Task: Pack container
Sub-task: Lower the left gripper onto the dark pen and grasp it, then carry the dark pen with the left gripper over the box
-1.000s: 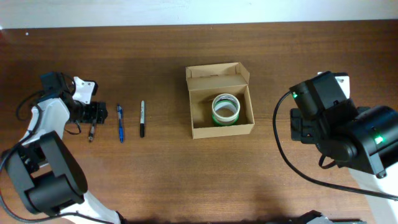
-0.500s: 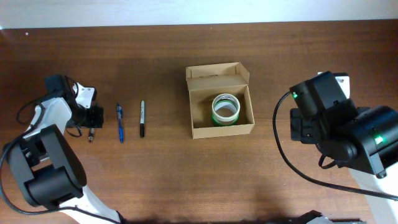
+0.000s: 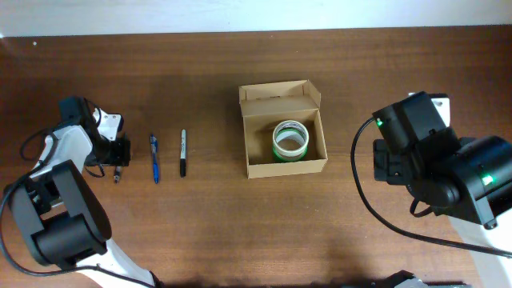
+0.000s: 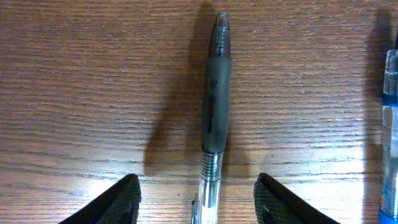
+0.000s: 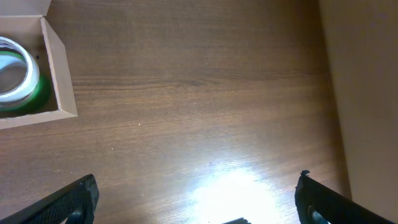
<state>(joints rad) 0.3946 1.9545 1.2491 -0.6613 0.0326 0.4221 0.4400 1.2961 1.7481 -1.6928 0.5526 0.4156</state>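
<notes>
The container [image 3: 285,166] is a small tan cardboard box in the middle of the table, its flap lid open at the back. A green and white tape roll [image 3: 290,139] lies inside; both show in the right wrist view [image 5: 59,74] [image 5: 15,71]. My left gripper [image 4: 196,202] is open, low over a clear pen with a black grip [image 4: 212,118], one finger on each side of its barrel and not touching it. In the overhead view this pen [image 3: 118,174] lies at the far left. My right gripper [image 5: 196,208] is open and empty over bare table right of the box.
A blue pen [image 3: 154,158] and a black marker [image 3: 182,152] lie parallel between the clear pen and the box. The blue pen's edge shows at the right of the left wrist view [image 4: 390,124]. The table's right edge [image 5: 333,112] is near my right gripper.
My left gripper has dropped lower over the clear pen and shifted slightly toward me. The right arm, box and other pens have not moved.
</notes>
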